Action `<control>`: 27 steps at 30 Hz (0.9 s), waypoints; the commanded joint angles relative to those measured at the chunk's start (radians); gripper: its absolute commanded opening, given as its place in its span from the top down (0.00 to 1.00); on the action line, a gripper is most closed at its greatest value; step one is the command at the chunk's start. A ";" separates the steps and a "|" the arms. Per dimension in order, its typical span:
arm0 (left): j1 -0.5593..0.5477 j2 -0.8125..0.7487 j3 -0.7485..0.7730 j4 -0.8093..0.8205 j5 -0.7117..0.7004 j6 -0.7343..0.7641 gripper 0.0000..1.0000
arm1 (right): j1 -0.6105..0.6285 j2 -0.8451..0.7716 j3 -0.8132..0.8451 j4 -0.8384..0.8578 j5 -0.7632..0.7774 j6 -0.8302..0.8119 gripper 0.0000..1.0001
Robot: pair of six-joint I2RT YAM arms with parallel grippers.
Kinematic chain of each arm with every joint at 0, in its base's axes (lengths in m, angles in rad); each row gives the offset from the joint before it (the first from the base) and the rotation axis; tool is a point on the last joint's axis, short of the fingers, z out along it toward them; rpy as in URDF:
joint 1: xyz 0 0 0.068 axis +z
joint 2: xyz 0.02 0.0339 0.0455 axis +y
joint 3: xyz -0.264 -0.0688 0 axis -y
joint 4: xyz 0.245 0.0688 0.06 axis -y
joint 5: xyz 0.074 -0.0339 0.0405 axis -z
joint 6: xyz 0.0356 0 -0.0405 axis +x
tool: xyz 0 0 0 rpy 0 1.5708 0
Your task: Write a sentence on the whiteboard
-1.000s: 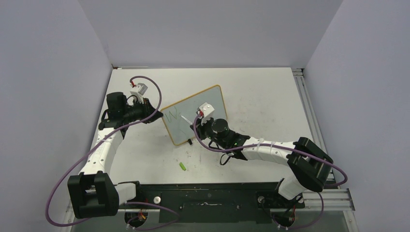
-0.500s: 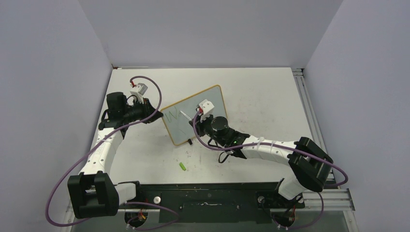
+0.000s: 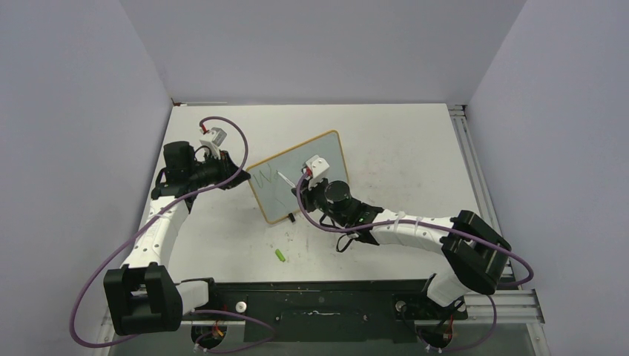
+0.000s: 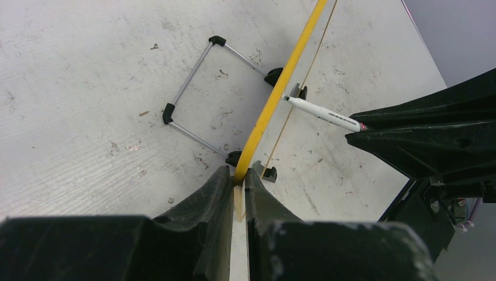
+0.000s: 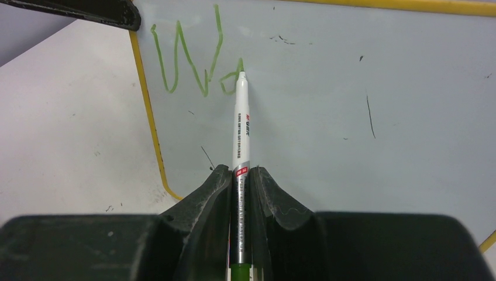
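The white table bears the whiteboard and a small green object.

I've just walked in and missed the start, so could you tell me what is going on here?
The left gripper is clamped on the edge of the whiteboard, steadying it on the table. The right gripper holds a white marker, tip on the board. The green writing is just a W and the start of another letter. A small green piece, perhaps the cap, lies nearby.
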 commanded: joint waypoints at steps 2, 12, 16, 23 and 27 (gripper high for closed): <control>-0.016 -0.008 0.026 -0.013 0.019 0.007 1.00 | 0.004 -0.013 -0.024 0.010 0.038 0.013 0.95; -0.016 -0.009 0.026 -0.013 0.018 0.008 1.00 | 0.005 -0.018 -0.039 -0.008 0.052 0.010 0.95; -0.016 -0.008 0.025 -0.013 0.018 0.008 1.00 | 0.004 -0.022 -0.042 -0.011 0.057 0.008 0.95; -0.016 -0.009 0.026 -0.013 0.018 0.008 1.00 | 0.004 -0.026 -0.043 -0.016 0.066 0.006 0.95; -0.016 -0.008 0.026 -0.013 0.018 0.008 1.00 | 0.003 -0.030 -0.041 -0.017 0.080 0.004 0.95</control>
